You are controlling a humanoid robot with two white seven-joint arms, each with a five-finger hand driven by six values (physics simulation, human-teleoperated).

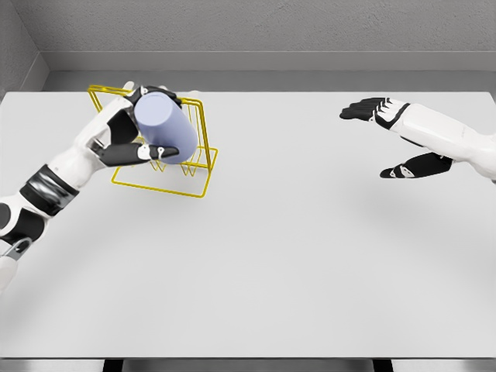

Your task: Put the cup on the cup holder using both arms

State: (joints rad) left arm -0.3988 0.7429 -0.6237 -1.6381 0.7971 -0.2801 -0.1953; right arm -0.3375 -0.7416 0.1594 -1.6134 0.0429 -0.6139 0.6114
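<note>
My left robot hand (128, 136) wraps the cup (164, 126), judged light, rigid, slick, mid-wall over the holder (198, 174) at 10 o'clock; right robot hand (387, 136) spread.

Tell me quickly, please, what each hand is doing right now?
Left hand: closed on the cup.
Right hand: open, holding nothing.

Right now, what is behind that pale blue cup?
Behind the cup, held by the left hand, stands the yellow wire holder. The cup covers the holder's middle wires.
</note>
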